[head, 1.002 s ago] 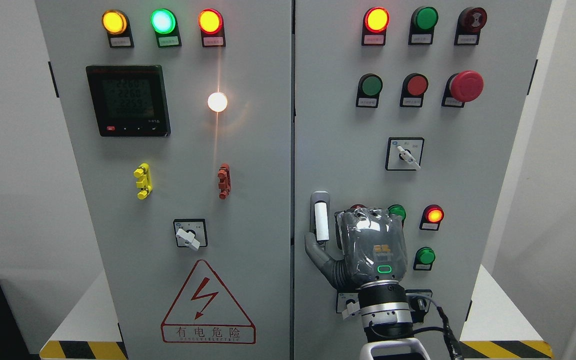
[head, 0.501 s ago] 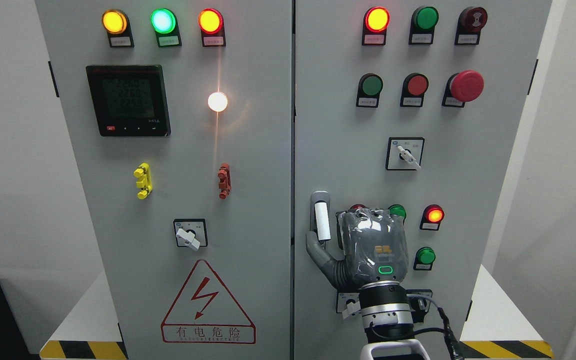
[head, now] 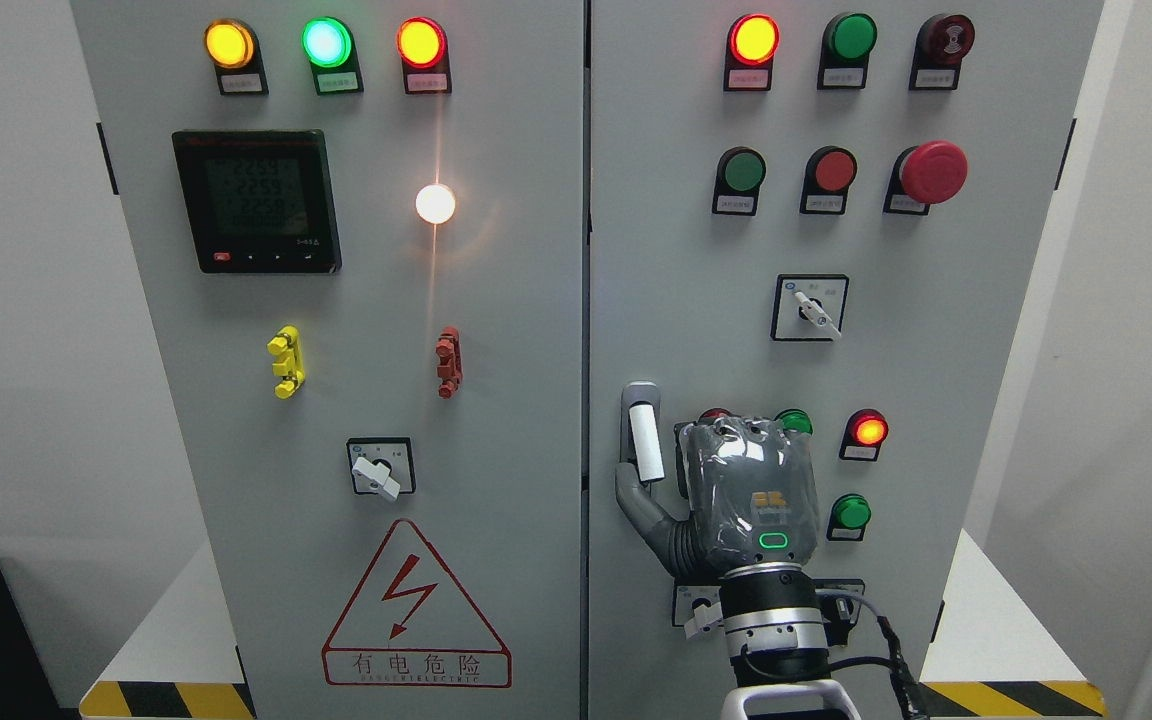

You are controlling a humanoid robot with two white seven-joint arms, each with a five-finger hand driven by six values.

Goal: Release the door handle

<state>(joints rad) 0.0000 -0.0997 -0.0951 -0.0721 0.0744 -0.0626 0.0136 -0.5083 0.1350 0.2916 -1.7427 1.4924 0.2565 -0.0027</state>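
The door handle point(head: 642, 437), a white upright bar in a grey mount, sits on the left edge of the right cabinet door point(head: 696, 250). My right hand point(head: 736, 490) rises from the bottom edge right of the middle, its back toward the camera, just right of the handle. Its thumb point(head: 633, 497) is spread to the left and lies against the handle's lower end. The other fingers point at the panel beside the handle and do not wrap it. The handle shows along its whole length. The left arm is out of view.
Around the hand on the right door are a lit red lamp point(head: 868, 430), green buttons point(head: 850, 512) and a rotary switch point(head: 811, 310). A small switch point(head: 701, 615) sits behind the wrist. The left door point(head: 496, 400) carries a meter point(head: 256, 200) and warning triangle point(head: 416, 610).
My right hand has barely moved, its thumb still against the handle's lower end. The doors have not moved.
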